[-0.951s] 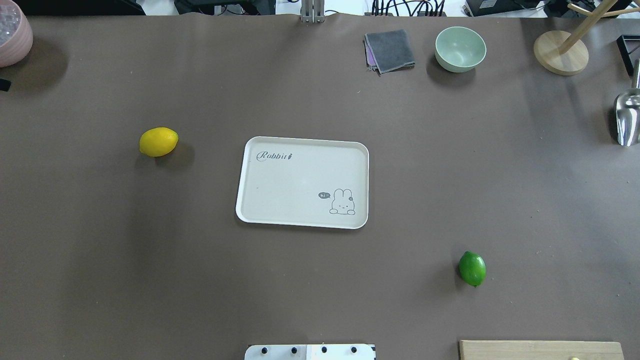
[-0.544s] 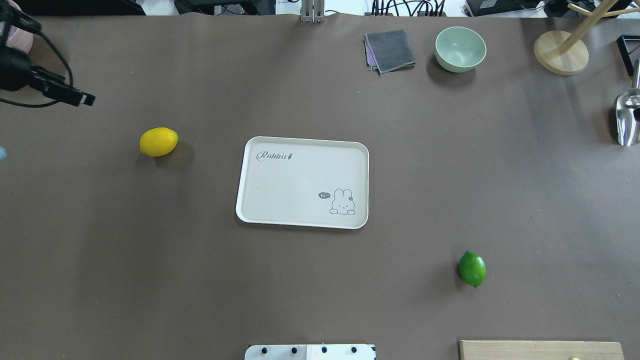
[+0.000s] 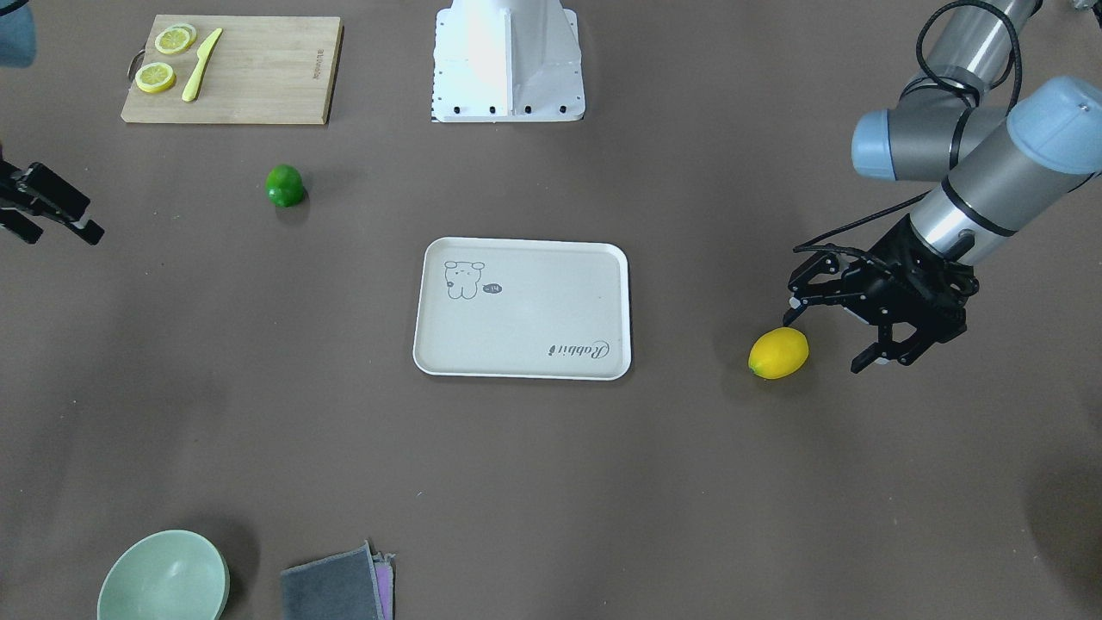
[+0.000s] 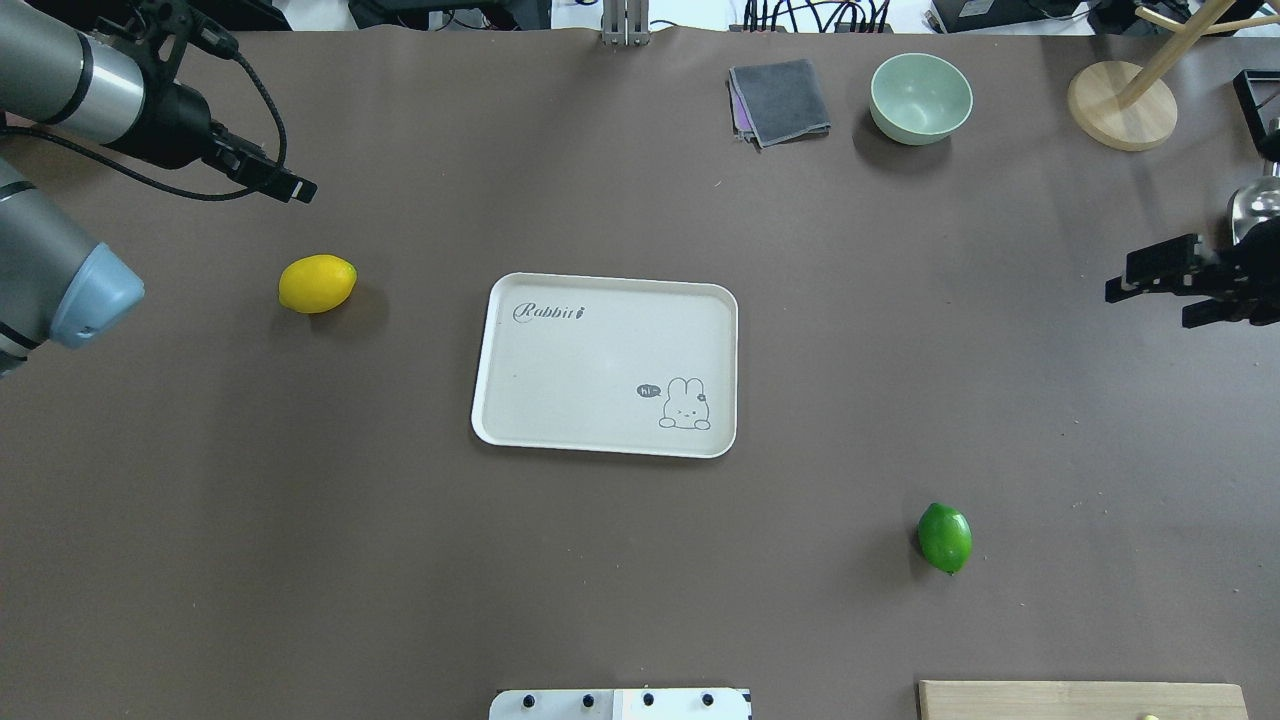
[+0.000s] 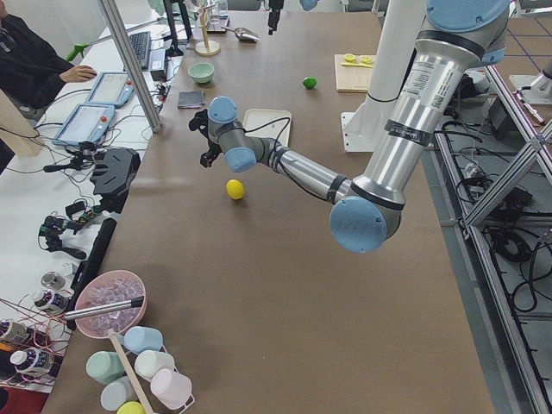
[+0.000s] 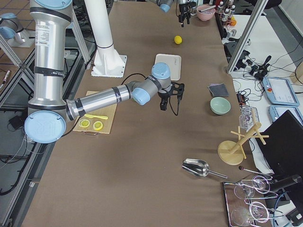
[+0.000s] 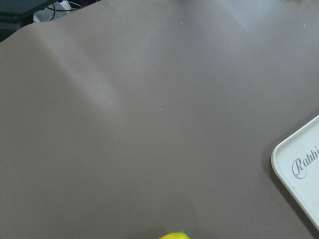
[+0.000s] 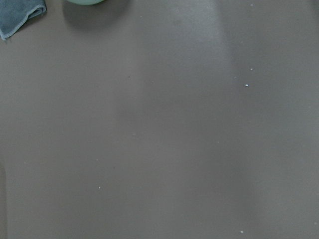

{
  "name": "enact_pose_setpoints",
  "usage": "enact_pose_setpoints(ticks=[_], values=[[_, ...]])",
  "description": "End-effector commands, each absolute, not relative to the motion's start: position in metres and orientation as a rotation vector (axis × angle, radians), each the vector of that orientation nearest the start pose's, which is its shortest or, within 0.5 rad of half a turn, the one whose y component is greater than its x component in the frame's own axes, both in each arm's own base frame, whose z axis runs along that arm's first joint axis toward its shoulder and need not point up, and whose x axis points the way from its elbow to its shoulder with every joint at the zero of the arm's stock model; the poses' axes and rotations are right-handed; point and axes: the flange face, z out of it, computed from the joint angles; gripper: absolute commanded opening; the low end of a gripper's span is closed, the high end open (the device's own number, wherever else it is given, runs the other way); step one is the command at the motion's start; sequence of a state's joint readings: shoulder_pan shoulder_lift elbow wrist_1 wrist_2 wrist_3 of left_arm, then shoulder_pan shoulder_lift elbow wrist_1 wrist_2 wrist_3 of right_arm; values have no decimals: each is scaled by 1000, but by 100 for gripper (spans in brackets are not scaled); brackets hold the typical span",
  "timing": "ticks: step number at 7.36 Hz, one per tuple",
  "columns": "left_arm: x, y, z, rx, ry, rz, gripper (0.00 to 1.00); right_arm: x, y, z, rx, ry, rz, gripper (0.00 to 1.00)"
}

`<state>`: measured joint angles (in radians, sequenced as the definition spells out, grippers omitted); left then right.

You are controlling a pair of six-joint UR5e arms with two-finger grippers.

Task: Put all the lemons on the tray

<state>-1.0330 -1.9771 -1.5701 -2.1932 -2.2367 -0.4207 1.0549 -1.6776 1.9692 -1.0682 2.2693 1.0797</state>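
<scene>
Shows the tray (image 4: pixel 590 350) flat at the middle of the table (image 4: pixel 300 520), its script toward the far edge and the left end. Shows the yellow lemon (image 4: pixel 317 284) on the bare table between the tray and the table's left end, well apart from the tray's rim. Shows the green lemon (image 4: pixel 945 537) likewise on the bare table, toward the right end and nearer the robot's edge, also well apart from the tray. Left claw (image 3: pixel 825 336): raised over the table just beside the yellow lemon, on the side of the left end, jaws spread wide, apart from the fruit. Right claw (image 4: pixel 1150 303): close to the table's right end, about midway between the robot's edge and the far edge, jaws likewise wide, well apart from the green lemon. Left wrist view: a sliver of the yellow lemon at the bottom, one rounded corner of the tray at the right. Right wrist view: mostly bare table, with a corner of the grey cloth (image 4: pixel 780 100) and the rim of the pale green bowl (image 4: pixel 920 97) at the top. Along the far edge toward the right corner: cloth, bowl, a wooden stand (image 4: pixel 1120 105). At the corner of the robot's edge and the right end: a bamboo cutting board (image 3: pixel 250 77) with two lemon slices (image 3: pixel 157 77) and a yellow knife (image 3: pixel 201 76)
</scene>
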Motion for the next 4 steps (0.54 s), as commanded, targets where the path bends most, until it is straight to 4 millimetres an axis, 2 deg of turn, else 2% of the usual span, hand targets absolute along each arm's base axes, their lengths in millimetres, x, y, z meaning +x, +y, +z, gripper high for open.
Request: enact_pose_setpoints(ticks=[1,2,4], values=[[286,-612,340,596,998,448,98,-234,-383,439,37,-1000,225,100],[290,-617,337,594,998,449,98,-268,-358,422,36,-997,214,100],[304,-626,328,595,1001,473,98,-313,-322,417,16,-985,140,100]])
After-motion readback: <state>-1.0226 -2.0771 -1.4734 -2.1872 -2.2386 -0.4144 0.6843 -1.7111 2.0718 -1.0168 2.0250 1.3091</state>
